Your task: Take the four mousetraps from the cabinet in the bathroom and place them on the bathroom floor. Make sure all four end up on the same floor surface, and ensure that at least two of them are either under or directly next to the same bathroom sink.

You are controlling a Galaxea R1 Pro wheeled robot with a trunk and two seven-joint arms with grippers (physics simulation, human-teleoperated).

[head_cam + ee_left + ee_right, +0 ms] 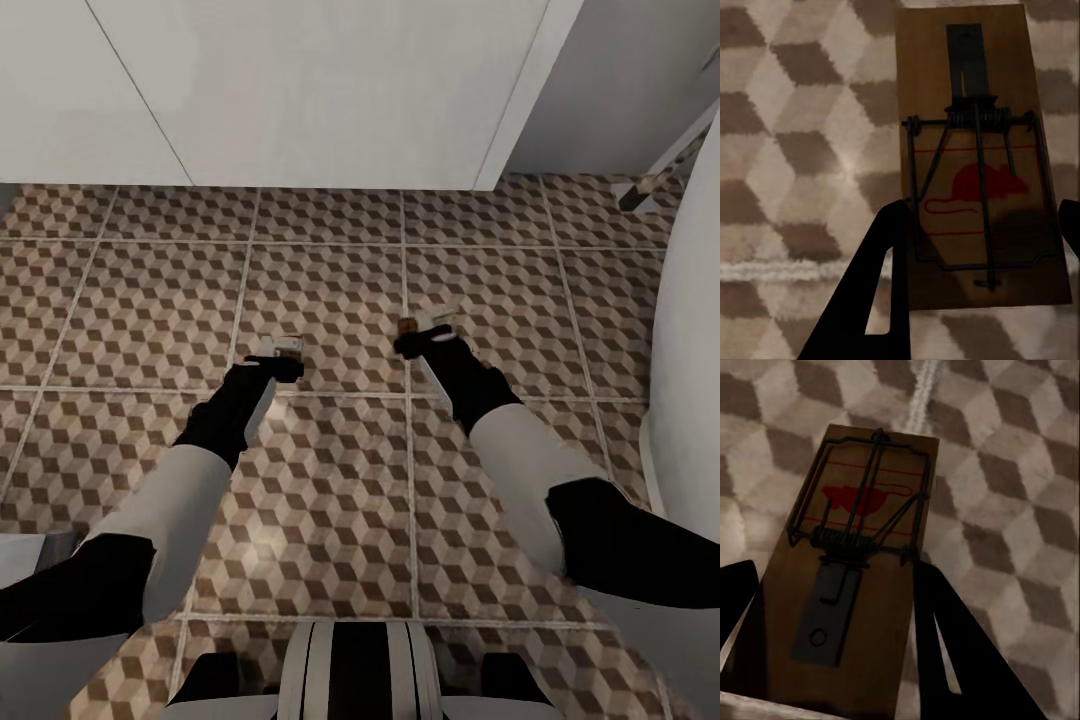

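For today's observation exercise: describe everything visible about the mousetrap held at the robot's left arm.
The mousetrap is a flat brown wooden board with dark wire, a coiled spring, a dark metal tab and a red mouse print. It sits between the left gripper jaws, one dark finger along its edge, above the cube-patterned floor tiles.

1. The mousetrap in the left hand [979, 161] was a flat brown wooden board with dark wire, a coiled spring and a red mouse print. The hand's dark fingers [881, 277] flanked its long edges above the bathroom floor [787, 150].
2. The mousetrap in the right hand [859, 562] looked alike, tilted, with a dark metal plate at its near end, held between fingers [945, 637] over the cube-patterned tiles.
3. From the head view both traps [283, 347] [428, 322] were small and blurred at the arm tips.
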